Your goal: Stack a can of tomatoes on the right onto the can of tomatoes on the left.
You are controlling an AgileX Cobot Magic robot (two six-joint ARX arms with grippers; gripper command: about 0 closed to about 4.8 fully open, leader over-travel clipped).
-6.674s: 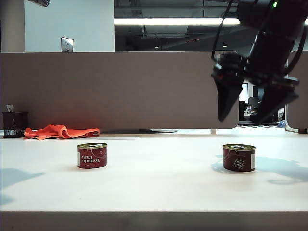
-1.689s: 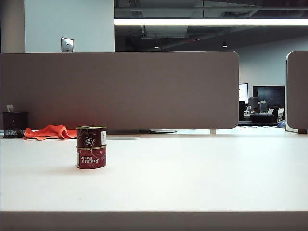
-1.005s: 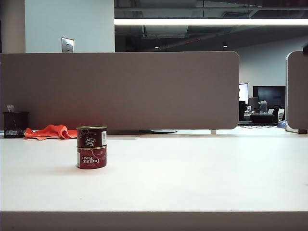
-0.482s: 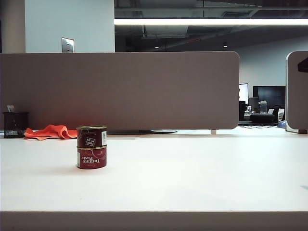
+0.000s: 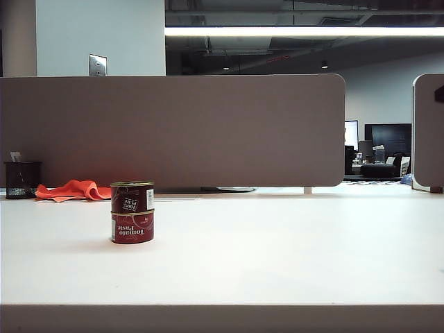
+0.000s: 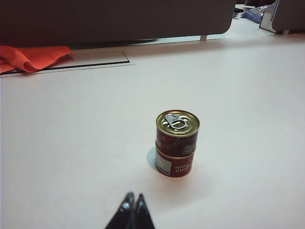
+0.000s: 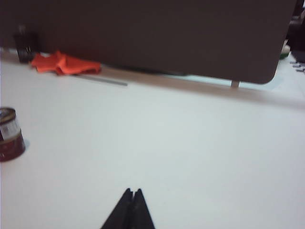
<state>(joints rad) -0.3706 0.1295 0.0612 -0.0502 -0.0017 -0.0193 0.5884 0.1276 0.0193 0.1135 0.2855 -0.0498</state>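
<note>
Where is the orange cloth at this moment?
In the exterior view the orange cloth lies at the far left of the table, beside a dark cup, behind the stacked cans.

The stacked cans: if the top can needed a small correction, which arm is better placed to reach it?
Probably the left. In its wrist view the shut left gripper is close to the stacked cans; the right gripper, also shut, sees them far aside.
</note>
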